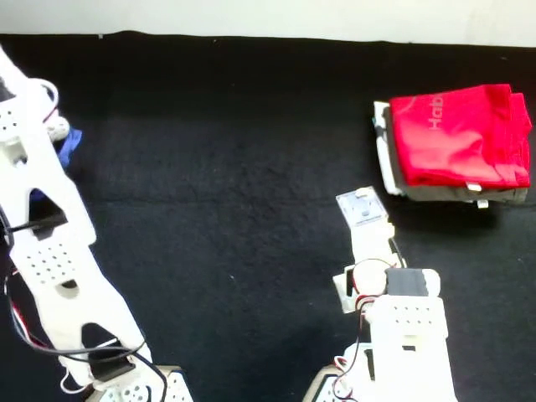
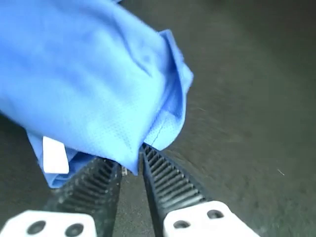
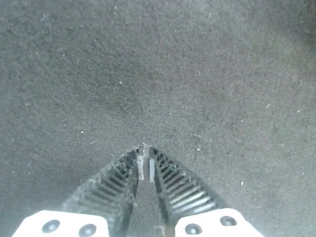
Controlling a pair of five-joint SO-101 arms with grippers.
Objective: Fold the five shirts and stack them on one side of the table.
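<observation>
One blue shirt (image 2: 89, 74), at the worktop's (image 1: 226, 126) left edge, is pinched between the fingers of the left gripper (image 2: 131, 165) for folding, while the right gripper (image 3: 143, 159), fingers pressed together, is parked near the red-topped stack (image 1: 456, 138).

— How many shirts do you count from your end?

— Two I'm sure of. One red shirt (image 1: 456, 134) tops the single stack (image 1: 452, 193) at two o'clock on the surface (image 1: 234, 151), and there is one blue shirt (image 2: 89, 74) out at nine o'clock.

— And under the red one?

— I see grey and white edges, more than one layer, but I can't tell how many shirts they make.

— Anything else to count?

— Two arms, the left arm (image 1: 59, 268) and the right arm (image 1: 406, 318), with one claw apiece: left claw (image 2: 129, 158) and right claw (image 3: 143, 158). Also one white tag (image 2: 54, 155) on the blue shirt.
</observation>
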